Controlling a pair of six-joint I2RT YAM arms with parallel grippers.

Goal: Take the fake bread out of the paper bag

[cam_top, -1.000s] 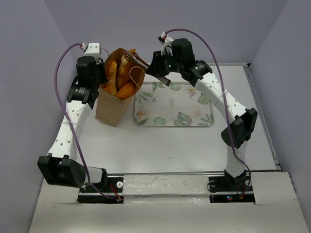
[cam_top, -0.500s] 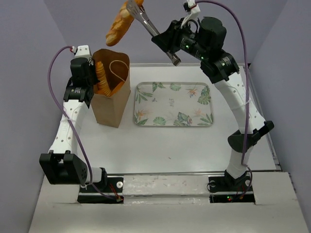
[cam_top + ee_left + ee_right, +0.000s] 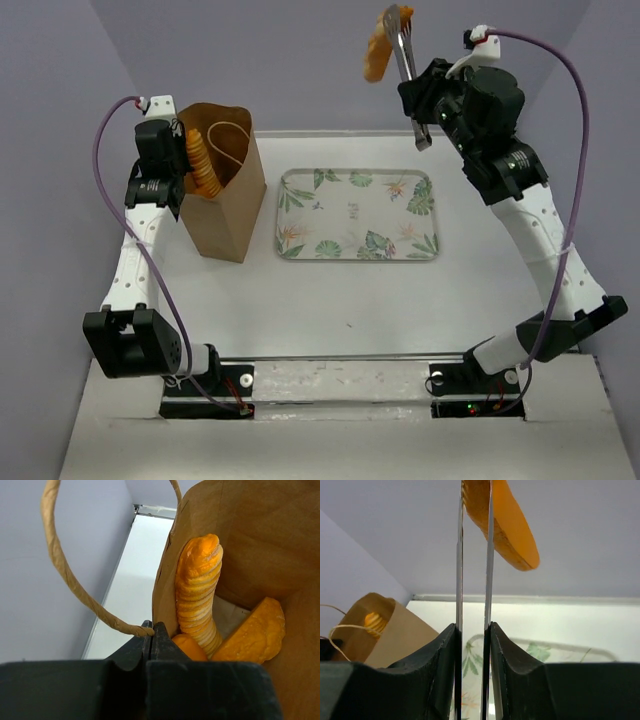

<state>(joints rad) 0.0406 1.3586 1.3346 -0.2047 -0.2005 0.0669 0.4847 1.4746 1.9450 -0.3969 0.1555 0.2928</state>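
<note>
The brown paper bag [image 3: 228,205] stands upright left of the tray. A ribbed stick loaf [image 3: 203,162] stands inside it. In the left wrist view that loaf [image 3: 200,590] stands beside two other orange loaves [image 3: 252,635] inside the bag [image 3: 240,525]. My left gripper [image 3: 172,170] [image 3: 151,629] is shut on the bag's cord handle [image 3: 75,592] at the rim. My right gripper [image 3: 422,118] [image 3: 472,630] is shut on metal tongs [image 3: 404,50] [image 3: 460,555]. The tongs pinch a golden loaf [image 3: 377,45] [image 3: 507,527] high above the tray's far edge.
A leaf-patterned tray [image 3: 355,215] lies on the white table right of the bag; it also shows in the right wrist view [image 3: 545,652]. Lilac walls close in at the back and sides. The arm bases sit at the near edge.
My right gripper lifted the loaf out of the bag with the tongs and swung it up and right, over the tray's far side. The left gripper and bag top shifted slightly left.
</note>
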